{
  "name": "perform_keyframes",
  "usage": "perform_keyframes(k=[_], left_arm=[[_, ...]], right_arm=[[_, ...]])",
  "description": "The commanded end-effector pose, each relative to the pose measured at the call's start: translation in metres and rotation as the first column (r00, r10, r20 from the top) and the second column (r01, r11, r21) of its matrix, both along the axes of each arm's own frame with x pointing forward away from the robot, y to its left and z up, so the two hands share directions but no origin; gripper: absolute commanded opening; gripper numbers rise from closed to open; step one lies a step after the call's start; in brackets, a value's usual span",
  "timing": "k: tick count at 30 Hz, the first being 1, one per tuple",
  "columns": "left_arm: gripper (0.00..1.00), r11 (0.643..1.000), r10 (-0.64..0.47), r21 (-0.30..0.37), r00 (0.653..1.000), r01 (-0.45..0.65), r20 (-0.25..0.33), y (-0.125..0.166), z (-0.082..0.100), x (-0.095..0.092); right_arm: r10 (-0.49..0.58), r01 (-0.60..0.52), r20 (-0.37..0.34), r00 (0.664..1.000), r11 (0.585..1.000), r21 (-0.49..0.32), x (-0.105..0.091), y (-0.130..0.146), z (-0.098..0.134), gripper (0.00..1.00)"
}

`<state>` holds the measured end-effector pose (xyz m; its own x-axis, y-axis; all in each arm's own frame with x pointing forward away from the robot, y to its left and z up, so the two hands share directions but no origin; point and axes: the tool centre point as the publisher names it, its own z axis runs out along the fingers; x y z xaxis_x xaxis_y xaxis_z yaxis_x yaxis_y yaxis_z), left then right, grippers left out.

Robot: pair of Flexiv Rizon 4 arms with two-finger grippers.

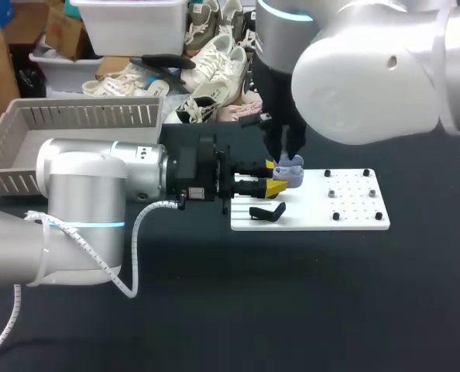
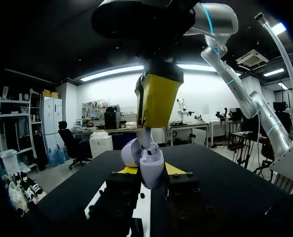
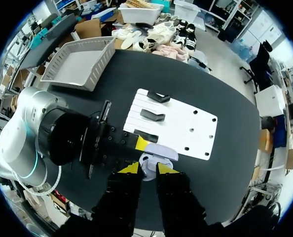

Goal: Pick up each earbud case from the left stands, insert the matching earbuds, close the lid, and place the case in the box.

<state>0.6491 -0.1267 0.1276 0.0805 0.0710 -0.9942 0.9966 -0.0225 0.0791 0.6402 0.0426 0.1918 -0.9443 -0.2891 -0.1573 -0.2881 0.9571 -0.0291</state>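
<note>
Lavender case (image 1: 290,172) sits clamped in the left tool (image 1: 276,177) over the end of a white plate (image 1: 354,217) on the black counter (image 1: 292,310). The right tool (image 1: 286,151) hangs directly above the case. A black stand (image 1: 267,211) lies just beside it, and a grey box (image 1: 29,132) is well apart.

From the left wrist, the case (image 2: 151,170) stands lid-open, squeezed from both sides by the left tool (image 2: 151,173). An earbud (image 2: 153,147) shows in it, under the right tool (image 2: 156,101).

From the right wrist, the case (image 3: 149,162) lies beneath the right tool (image 3: 147,169). I cannot tell whether that tool is clenched or released.
</note>
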Motion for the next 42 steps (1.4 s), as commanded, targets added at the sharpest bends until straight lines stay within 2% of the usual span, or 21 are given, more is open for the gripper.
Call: perform_keyframes(k=[1, 42], left_arm=[[0.0, 1.0, 0.003, -0.003, 1.0, -0.003, 0.001, 0.0, 0.0, -0.001], [0.0, 1.0, 0.003, -0.003, 1.0, -0.003, 0.001, 0.0, 0.0, -0.001]], right_arm=[[-0.004, 0.004, 0.006, 1.0, 1.0, 0.0, -0.001, 0.0, -0.002, 0.0], [-0.001, 0.001, -0.044, 0.999, 1.0, 0.002, 0.005, 0.002, -0.025, 0.0]])
